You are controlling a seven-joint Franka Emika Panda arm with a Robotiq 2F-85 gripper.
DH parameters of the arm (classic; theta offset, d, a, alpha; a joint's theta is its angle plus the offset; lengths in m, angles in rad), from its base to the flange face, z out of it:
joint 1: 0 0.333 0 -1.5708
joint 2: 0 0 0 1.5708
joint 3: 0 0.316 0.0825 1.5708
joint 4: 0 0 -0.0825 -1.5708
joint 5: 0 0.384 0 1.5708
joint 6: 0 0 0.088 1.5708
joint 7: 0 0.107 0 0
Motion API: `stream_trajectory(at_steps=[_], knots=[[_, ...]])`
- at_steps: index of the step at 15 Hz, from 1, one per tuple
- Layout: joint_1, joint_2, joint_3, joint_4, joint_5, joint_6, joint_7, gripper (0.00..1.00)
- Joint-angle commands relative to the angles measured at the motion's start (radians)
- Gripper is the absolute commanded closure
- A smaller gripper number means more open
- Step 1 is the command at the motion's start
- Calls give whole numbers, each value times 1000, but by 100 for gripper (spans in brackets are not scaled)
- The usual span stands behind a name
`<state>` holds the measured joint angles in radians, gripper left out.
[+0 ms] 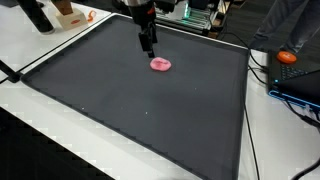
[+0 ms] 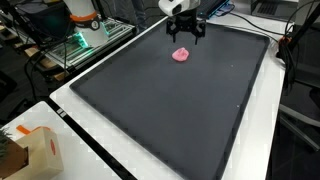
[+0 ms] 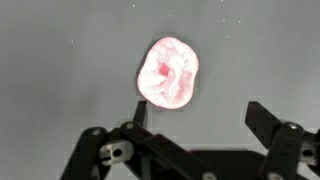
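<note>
On the far part of the black mat (image 1: pixel 140 110) that covers the bench (image 1: pixel 30 108), I see a small pink lump (image 1: pixel 161 64) lying alone, with bare mat all round it. In both exterior views my end effector (image 1: pixel 148 47) hangs from above just beside the lump, on the side toward the mat's far edge. Its tips are clear above the mat.

In the wrist view, the end effector (image 3: pixel 197 112) has its jaws spread wide with nothing between them. The two dark fingers (image 3: pixel 262 120) stand at either side of the lower half of the picture. The pink lump (image 3: pixel 168 72) lies beyond the fingertips, nearer the finger on the picture's left and apart from both. It looks soft and uneven, pale at the rim and deeper pink toward the middle.

In an exterior view the same lump (image 2: pixel 181 55) sits just below the end effector (image 2: pixel 184 38), near the mat's (image 2: pixel 180 115) far edge. A cardboard box (image 2: pixel 32 150) stands well apart on the white bench (image 2: pixel 95 140), at the near corner. An orange object (image 1: pixel 288 57) rests beyond the mat's side edge.
</note>
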<state>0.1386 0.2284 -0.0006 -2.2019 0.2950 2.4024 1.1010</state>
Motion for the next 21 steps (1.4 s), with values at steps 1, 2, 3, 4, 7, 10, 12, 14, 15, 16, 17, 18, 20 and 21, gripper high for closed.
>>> stream_trajectory(at_steps=[1, 2, 3, 4, 7, 10, 12, 14, 15, 16, 17, 18, 20, 21], knots=[[14, -10, 24, 50, -105, -94, -22, 0], [17, -8, 34, 68, -128, -121, -50, 0], [20, -7, 44, 85, -144, -146, -80, 0], [22, -6, 55, 101, -150, -168, -115, 0], [28, -4, 81, 141, -163, -226, -232, 0], [37, 4, 99, 171, -176, -259, -354, 0], [43, 3, 110, 180, -182, -270, -440, 0], [52, -4, 120, 173, -195, -279, -520, 0], [56, -6, 124, 171, -199, -282, -562, 0], [60, -9, 127, 167, -205, -284, -606, 0], [62, -13, 130, 163, -208, -285, -651, 0], [64, -16, 133, 161, -214, -287, -695, 0], [64, -21, 142, 154, -226, -293, -787, 0], [62, -23, 145, 153, -231, -298, -834, 0]])
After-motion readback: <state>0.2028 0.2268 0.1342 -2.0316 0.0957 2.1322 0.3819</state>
